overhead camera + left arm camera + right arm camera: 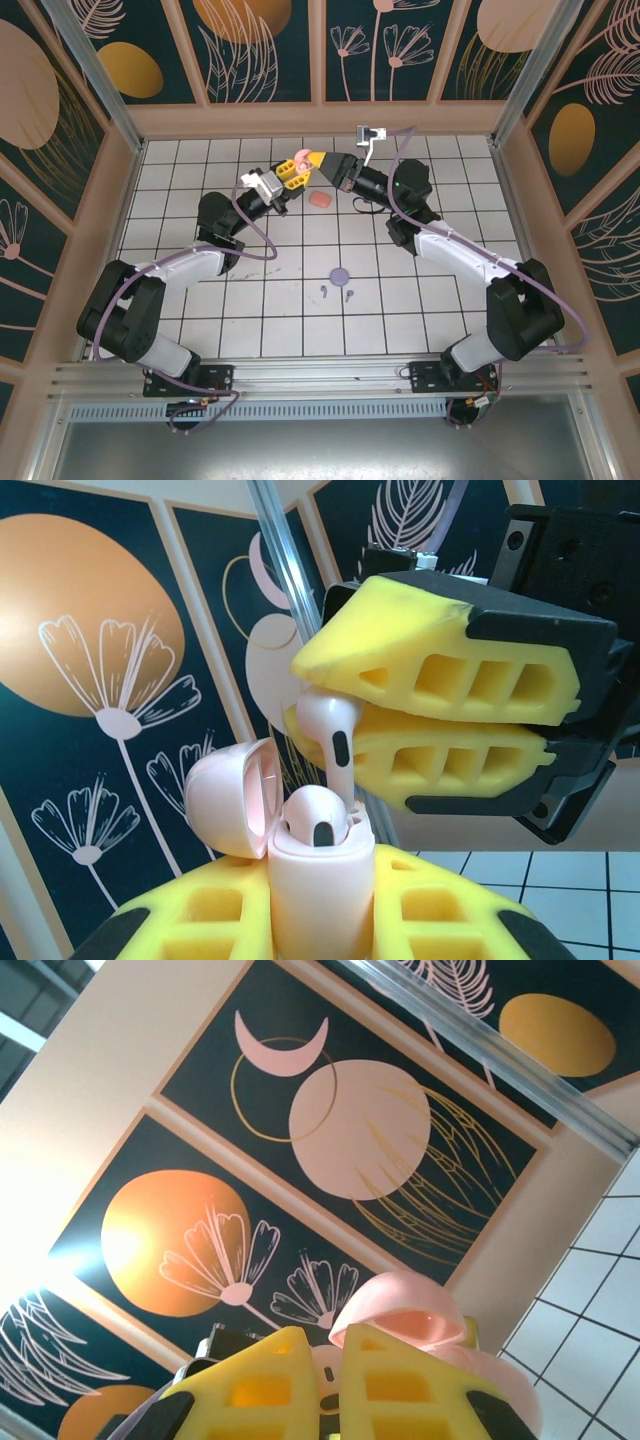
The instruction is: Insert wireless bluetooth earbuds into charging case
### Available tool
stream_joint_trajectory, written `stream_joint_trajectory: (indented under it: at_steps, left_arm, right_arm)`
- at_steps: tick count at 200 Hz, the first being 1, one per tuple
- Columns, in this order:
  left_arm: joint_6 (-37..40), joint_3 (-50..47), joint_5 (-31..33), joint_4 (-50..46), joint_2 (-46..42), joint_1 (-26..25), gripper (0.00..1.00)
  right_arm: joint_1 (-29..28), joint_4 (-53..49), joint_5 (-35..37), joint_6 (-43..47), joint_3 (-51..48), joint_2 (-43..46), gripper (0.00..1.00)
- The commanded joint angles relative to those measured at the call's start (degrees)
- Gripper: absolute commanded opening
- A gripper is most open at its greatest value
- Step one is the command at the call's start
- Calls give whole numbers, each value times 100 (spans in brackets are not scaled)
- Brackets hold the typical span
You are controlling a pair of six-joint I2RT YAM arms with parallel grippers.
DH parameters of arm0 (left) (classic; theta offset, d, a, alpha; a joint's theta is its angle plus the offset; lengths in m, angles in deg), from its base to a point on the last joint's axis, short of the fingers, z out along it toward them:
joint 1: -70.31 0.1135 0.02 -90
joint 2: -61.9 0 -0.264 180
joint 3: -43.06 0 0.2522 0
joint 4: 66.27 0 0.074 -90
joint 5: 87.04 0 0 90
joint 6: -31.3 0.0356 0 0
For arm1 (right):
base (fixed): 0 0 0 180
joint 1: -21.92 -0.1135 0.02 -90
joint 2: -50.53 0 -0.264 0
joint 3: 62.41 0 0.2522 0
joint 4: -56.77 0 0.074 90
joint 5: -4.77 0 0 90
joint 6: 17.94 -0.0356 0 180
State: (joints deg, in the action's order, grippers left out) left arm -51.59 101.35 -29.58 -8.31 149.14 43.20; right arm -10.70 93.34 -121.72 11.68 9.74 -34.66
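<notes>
A pink earbud point(333, 730) hangs stem-down just above the open pink charging case point(320, 880). The right gripper point(300, 692) pinches its head, closed narrow on it. A second pink earbud point(313, 818) sits in the case, whose lid point(225, 800) is swung to the left. The left gripper point(320, 920) clamps the case from both sides at the bottom of the frame. In the top view both grippers meet at upper centre above the bench point(420, 320). A salmon case point(319, 201) lies just below them, and a purple case point(340, 274) and two purple earbuds point(323, 291) lie near the centre.
</notes>
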Motion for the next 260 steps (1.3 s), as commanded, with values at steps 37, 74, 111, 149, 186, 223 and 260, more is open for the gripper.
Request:
stream_joint_trajectory:
  at_steps: [37, 74, 111, 149, 186, 223, 260]
  left_arm:
    - [141, 227, -124, 335, -137, -51, 0]
    - [102, 222, -127, 334, -211, -57, 0]
    - [54, 222, -144, 341, -276, -63, 0]
    - [50, 232, -131, 299, -278, -75, 0]
    - [28, 231, -129, 285, -278, -92, 0]
    - [8, 222, -112, 257, -291, -101, 0]
    - [-83, 187, 23, 222, -296, -110, 0]
  right_arm:
    - [-63, 108, -265, 48, -175, -28, 1]
    - [37, -649, 274, 230, -306, 160, 2]
    - [72, -1188, 501, 355, -248, 197, 8]
    - [72, -1294, 515, 376, -184, 197, 18]
    - [72, -1476, 617, 443, -95, 240, 30]
    - [81, -1695, 676, 500, 19, 265, 40]
    - [98, -1922, 788, 577, 86, 310, 50]
